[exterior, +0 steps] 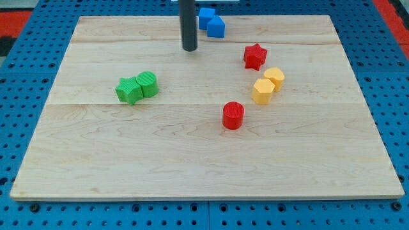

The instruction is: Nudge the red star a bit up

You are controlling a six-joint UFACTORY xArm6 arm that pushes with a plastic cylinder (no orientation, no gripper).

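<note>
The red star lies on the wooden board at the upper right of centre. My tip rests on the board to the star's left, about a hundred pixels away and slightly higher in the view. It touches no block. The rod rises straight up out of the view's top.
Two blue blocks sit at the top, just right of the rod. Two yellow blocks lie just below the star. A red cylinder sits lower, near centre. A green star and a green cylinder touch at the left.
</note>
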